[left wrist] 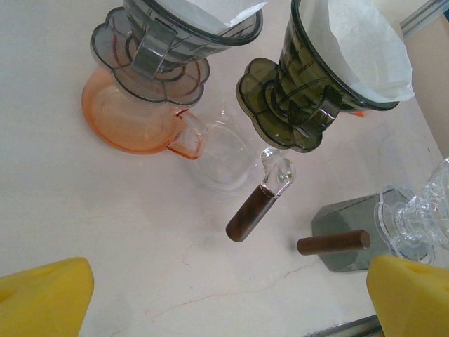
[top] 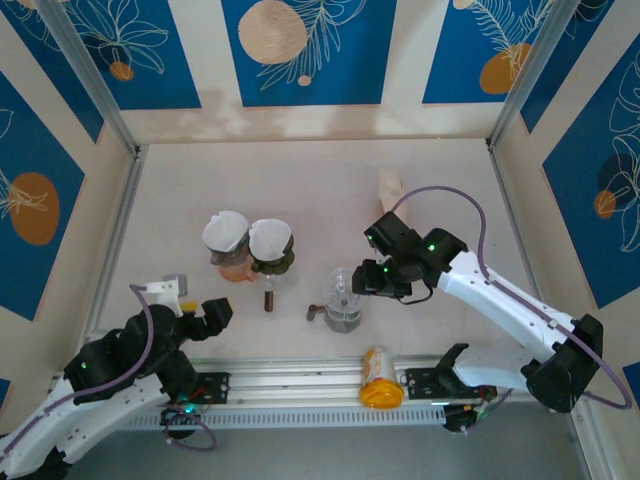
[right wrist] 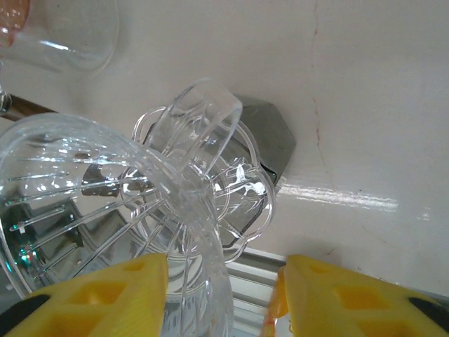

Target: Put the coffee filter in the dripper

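- Hanging well above the table at the left, near the front rail, the left gripper (top: 206, 313) has its jaws spread wide with nothing between them; its wrist view shows bare table (top: 300, 180) under them.
- Right of it stands a grey dripper (top: 228, 248) on an orange jug (left wrist: 130, 123), with a white coffee filter (top: 225, 230) seated inside.
- Just beside that, touching or nearly so, is a green dripper (top: 272, 256) with a second white filter (top: 270, 238) in it.
- A clear glass jug (left wrist: 226, 156) shows below the green dripper, and its brown handle (left wrist: 249, 215) points toward the arms.
- Near the middle stands the clear dripper (top: 342, 290) on a grey jug (right wrist: 272, 137), whose brown grip (left wrist: 333, 243) sticks out to the left.
- The right gripper (right wrist: 222, 281) is at the clear dripper's right side; its jaws stand apart, with the dripper's rim and wall running down between them, and no squeeze on it can be seen.
- A yellow and orange object (top: 378, 378) lies on the front rail, below the right gripper.
- At the back, a tan item (top: 390, 187) stands upright; what it is cannot be told.
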